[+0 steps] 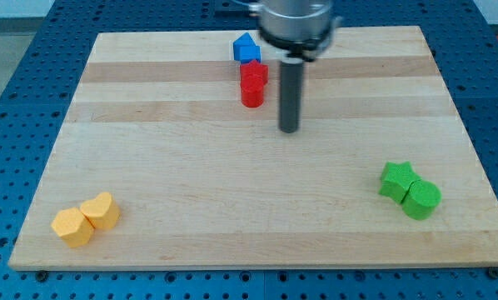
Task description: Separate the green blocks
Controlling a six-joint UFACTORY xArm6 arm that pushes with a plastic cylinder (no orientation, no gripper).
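Two green blocks touch each other near the view's lower right: a green star (396, 180) and, just below-right of it, a green cylinder (421, 200). My tip (289, 129) is at the end of the dark rod in the upper middle of the board, far up and to the left of the green pair. It touches no block; the nearest ones are the red blocks to its left.
Two blue blocks sit near the top edge, with two red blocks (253, 83) stacked just below them. Two yellow blocks (87, 220) touch each other at the lower left. The wooden board (191, 167) lies on a blue pegboard table.
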